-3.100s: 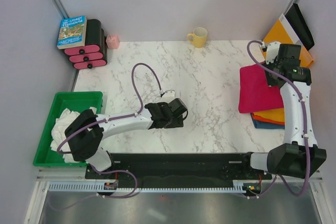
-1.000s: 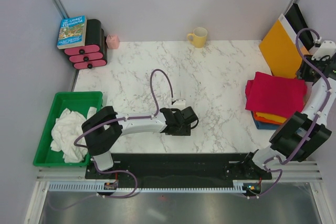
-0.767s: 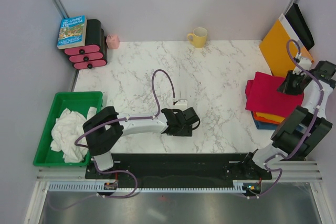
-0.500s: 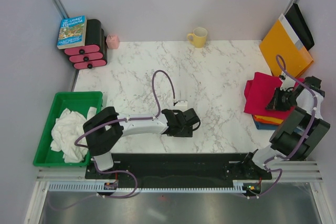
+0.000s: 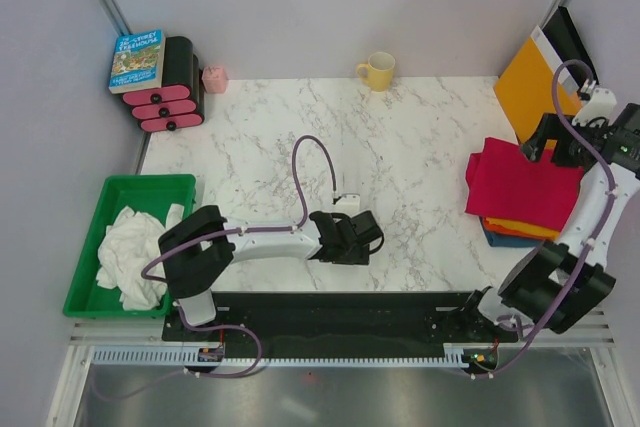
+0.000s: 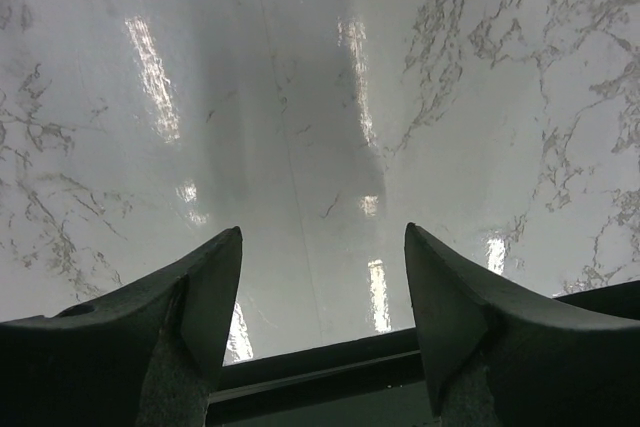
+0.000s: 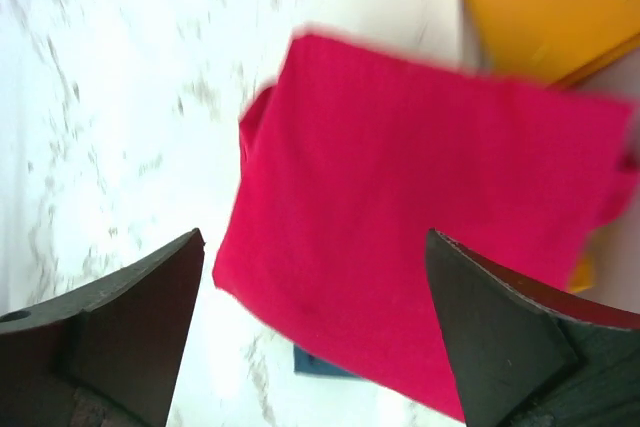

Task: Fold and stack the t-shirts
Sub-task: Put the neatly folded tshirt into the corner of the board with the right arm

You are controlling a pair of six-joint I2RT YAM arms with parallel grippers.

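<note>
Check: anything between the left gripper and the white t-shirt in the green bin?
Nothing loose. Between the left gripper and the white t-shirt lie only bare marble table, the left arm's own links and the green bin wall.

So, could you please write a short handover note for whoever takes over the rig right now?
Left gripper open, empty, low over the bare marble table.
Right gripper open, empty, above the crimson t-shirt.
Done: the crimson t-shirt lies folded on top of the stack at the right, over an orange t-shirt and a blue t-shirt.
Left to do: the white t-shirt lies crumpled in the green bin; fold it and add it to the stack.
</note>
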